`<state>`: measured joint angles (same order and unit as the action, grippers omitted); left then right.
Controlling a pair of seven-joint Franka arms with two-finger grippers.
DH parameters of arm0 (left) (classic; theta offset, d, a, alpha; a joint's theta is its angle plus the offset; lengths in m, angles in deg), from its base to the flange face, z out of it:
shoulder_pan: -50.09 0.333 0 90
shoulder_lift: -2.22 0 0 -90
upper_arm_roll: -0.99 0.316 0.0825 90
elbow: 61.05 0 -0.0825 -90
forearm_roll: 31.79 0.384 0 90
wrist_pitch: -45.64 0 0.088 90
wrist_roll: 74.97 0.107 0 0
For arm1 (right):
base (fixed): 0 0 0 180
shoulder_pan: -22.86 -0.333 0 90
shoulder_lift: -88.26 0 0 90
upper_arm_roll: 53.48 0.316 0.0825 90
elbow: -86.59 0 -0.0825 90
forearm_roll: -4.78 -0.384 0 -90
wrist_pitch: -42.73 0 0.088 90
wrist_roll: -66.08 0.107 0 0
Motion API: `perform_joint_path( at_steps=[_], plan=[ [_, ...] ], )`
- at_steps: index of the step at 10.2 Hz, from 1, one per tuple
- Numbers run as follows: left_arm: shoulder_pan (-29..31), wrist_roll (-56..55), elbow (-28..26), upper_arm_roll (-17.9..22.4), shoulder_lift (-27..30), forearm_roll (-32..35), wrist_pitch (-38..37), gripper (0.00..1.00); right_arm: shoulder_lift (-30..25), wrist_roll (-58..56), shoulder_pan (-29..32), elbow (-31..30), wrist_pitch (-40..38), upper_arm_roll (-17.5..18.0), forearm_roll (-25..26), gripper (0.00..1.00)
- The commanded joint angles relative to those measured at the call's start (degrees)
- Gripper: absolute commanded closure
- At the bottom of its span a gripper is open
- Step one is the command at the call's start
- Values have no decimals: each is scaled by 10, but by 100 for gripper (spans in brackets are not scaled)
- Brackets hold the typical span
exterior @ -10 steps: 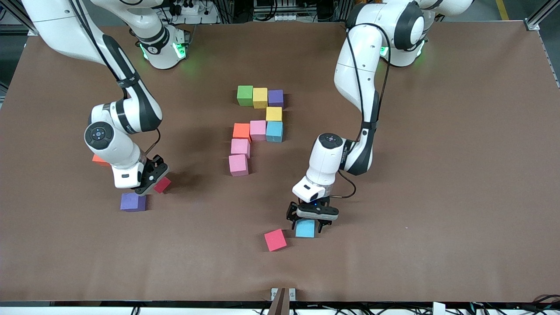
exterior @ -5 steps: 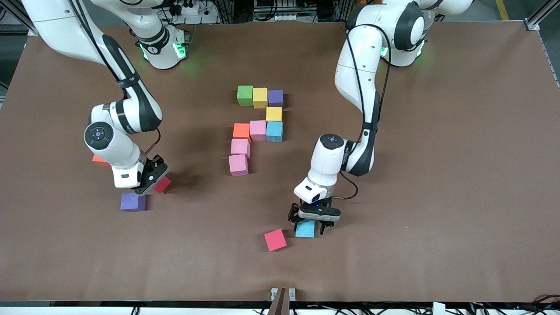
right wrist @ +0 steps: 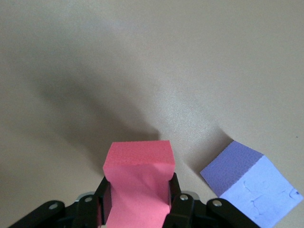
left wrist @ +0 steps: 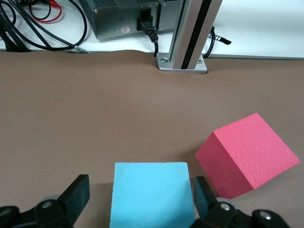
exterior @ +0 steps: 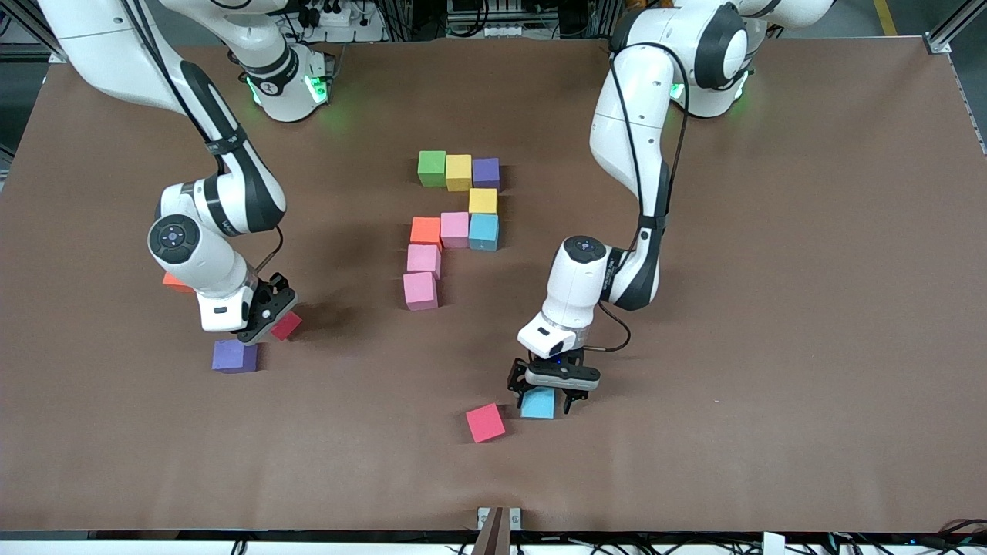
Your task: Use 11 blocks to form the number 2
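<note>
"Where's the front camera?"
"High up, facing both arms, seeing the whole surface [exterior: 771,308]."
"The wrist ones?"
"Close, low. It shares the light blue block [exterior: 538,403] and red block [exterior: 486,422] with the left's."

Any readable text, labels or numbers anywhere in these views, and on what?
None can be read.
Blocks: plain faces, no print.
Grey box at the table edge in the left wrist view: a small round sticker, too small to read.
Arms: no legible markings.
</note>
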<state>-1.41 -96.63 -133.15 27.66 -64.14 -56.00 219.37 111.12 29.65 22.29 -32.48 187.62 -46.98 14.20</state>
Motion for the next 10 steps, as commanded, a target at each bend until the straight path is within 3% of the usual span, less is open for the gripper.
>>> perform_joint_path(
  at_steps=[1,6,10],
  plan=[
    [-4,-17,16,14,-16,5,8,5,-7,-5,3,-4,-4,3,-9,100],
    [-4,-18,16,13,-16,5,8,25,-7,-5,2,-4,-4,3,-25,100],
    [-4,-18,16,13,-16,5,8,50,-7,-1,-2,-3,-4,3,-31,100]
  ],
)
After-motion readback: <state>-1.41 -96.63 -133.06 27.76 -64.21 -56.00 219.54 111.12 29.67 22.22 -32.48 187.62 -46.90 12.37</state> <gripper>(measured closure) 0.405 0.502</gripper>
